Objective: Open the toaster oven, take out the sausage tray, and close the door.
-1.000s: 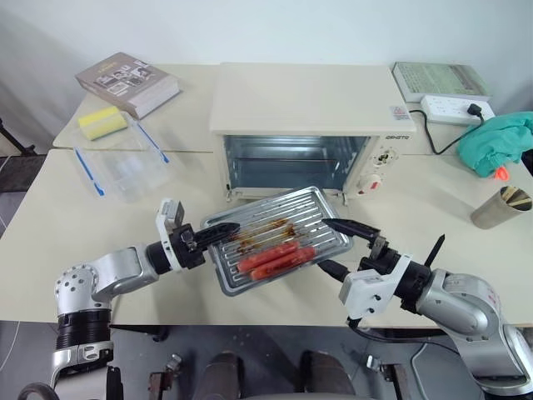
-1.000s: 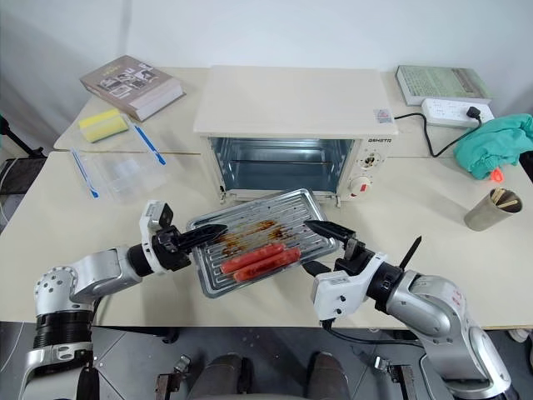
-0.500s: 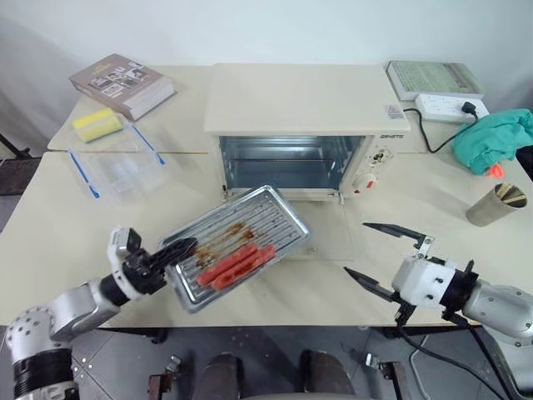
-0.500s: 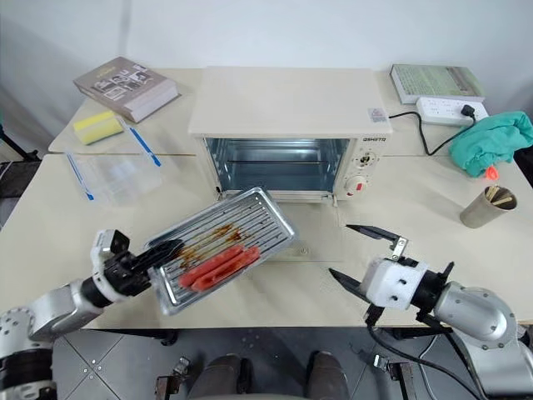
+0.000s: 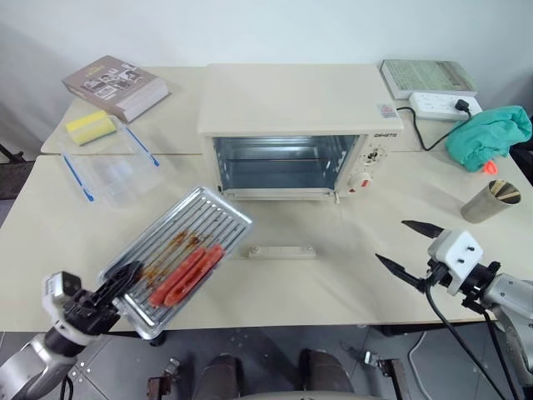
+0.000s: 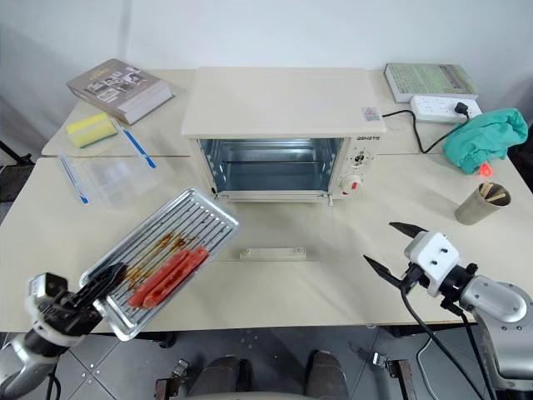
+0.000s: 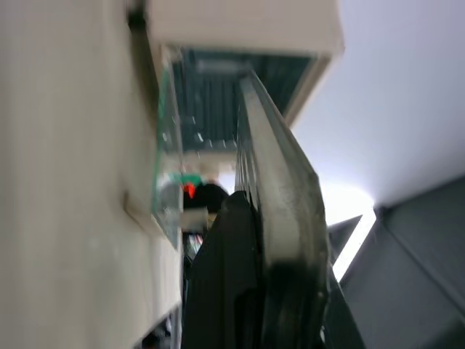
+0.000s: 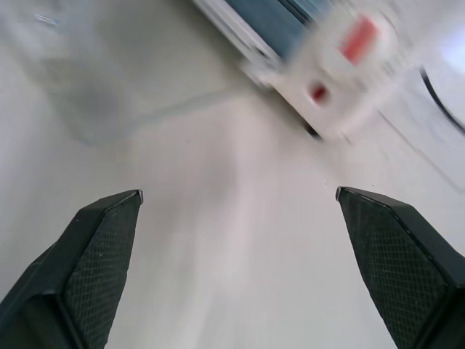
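Where left pincer (image 5: 125, 273) clamps: sausage tray (image 5: 179, 257) edge

You've got the sausage tray (image 5: 179, 258) front-left of the toaster oven (image 5: 291, 133), its door (image 5: 283, 250) flat on the table (image 5: 350, 275) between.

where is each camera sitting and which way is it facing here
Eye views: on the head, looking down over the table; both arms show, left gripper clamping the sausage tray, right gripper open.
Left wrist: along its fingers and the tray edge toward the toaster oven.
Right wrist: along its open fingers toward the oven, shared with all views.
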You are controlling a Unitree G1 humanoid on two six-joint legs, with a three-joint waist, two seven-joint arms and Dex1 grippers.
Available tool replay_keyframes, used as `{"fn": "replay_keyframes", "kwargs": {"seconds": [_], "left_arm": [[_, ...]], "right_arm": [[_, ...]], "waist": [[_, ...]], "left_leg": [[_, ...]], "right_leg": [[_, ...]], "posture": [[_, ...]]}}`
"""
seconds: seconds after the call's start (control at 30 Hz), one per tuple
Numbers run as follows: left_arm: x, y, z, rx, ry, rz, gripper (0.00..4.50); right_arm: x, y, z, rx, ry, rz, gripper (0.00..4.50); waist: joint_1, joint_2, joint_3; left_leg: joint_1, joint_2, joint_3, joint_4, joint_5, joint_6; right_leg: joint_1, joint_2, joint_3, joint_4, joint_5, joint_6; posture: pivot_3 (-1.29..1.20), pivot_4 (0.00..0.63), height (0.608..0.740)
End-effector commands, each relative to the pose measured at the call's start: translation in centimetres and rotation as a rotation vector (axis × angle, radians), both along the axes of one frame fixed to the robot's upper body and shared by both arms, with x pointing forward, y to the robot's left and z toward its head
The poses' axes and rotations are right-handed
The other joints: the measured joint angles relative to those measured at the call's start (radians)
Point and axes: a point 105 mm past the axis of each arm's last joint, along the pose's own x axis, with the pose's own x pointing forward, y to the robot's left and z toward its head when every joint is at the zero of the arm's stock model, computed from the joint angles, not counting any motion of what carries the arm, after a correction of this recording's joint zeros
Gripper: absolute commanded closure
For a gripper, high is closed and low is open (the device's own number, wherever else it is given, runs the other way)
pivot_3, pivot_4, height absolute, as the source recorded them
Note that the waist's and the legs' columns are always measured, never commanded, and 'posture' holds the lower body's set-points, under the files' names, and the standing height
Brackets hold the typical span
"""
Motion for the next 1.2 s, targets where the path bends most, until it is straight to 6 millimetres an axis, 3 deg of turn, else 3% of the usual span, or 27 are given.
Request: {"fn": "replay_keyframes", "kwargs": {"seconds": [0.03,0.13,0.3,0.4,0.57,0.8,1.03,1.2], "left_arm": [[-1.1,1.6,-0.1,-0.020,-0.007,0.115,4.50],[-1.3,2.7,0.1,-0.031,-0.035,0.221,4.50],[-1.7,3.2,0.4,-0.052,-0.082,0.351,4.50],[-2.3,3.8,-0.4,-0.061,-0.047,0.457,4.50],[-2.7,4.6,-0.8,-0.075,-0.031,0.564,4.50],[-2.1,3.3,-1.1,-0.080,-0.009,0.515,4.50],[-1.9,3.6,-1.0,-0.065,-0.001,0.499,4.50],[-1.0,3.2,-0.7,-0.059,-0.011,0.423,4.50]], "right_arm": [[0.7,-1.2,0.1,0.068,0.035,-0.045,0.04],[1.1,-1.1,-0.6,0.098,0.079,-0.031,0.04],[1.7,0.0,-2.1,0.125,0.144,0.013,1.66],[2.2,1.0,-2.9,0.146,0.179,0.069,2.70],[2.0,3.9,-2.3,0.225,0.199,0.255,4.44],[2.0,6.5,-0.1,0.286,0.171,0.370,4.48],[1.9,6.4,2.2,0.357,0.111,0.344,4.48],[2.0,6.4,6.0,0.444,-0.002,0.328,4.48]], "waist": [[0.000,0.000,0.000],[0.001,0.000,0.000],[0.001,0.000,0.000],[0.001,0.000,0.000],[0.002,0.000,0.000],[0.005,-0.001,-0.001],[0.006,-0.001,-0.001],[0.006,-0.001,-0.001]], "left_leg": [[0.000,0.000,0.000,0.000,0.000,0.000],[0.000,0.000,0.000,0.001,-0.001,0.001],[0.000,0.001,0.002,0.001,-0.001,0.000],[0.000,0.001,0.004,0.002,-0.001,0.000],[0.000,0.001,0.004,0.002,-0.002,0.000],[-0.001,0.001,0.004,0.004,-0.003,0.000],[-0.001,0.002,0.004,0.004,-0.004,0.000],[-0.001,0.002,0.004,0.003,-0.004,0.000]], "right_leg": [[0.000,0.000,0.000,0.000,0.000,0.000],[0.000,0.000,0.000,-0.002,0.000,0.000],[0.000,0.000,0.000,-0.003,0.000,0.000],[0.000,0.000,0.000,-0.003,0.000,0.000],[0.000,0.001,0.000,-0.003,0.000,0.000],[0.000,0.001,0.000,-0.004,0.000,0.000],[0.000,0.002,0.000,-0.005,0.000,0.000],[0.000,0.002,0.000,-0.005,0.000,-0.001]], "posture": [[0.00,0.150,0.740],[0.00,0.150,0.740],[0.00,0.150,0.740],[0.00,0.150,0.740],[0.00,0.150,0.740],[0.00,0.150,0.740],[0.00,0.150,0.740],[0.00,0.150,0.740]]}}
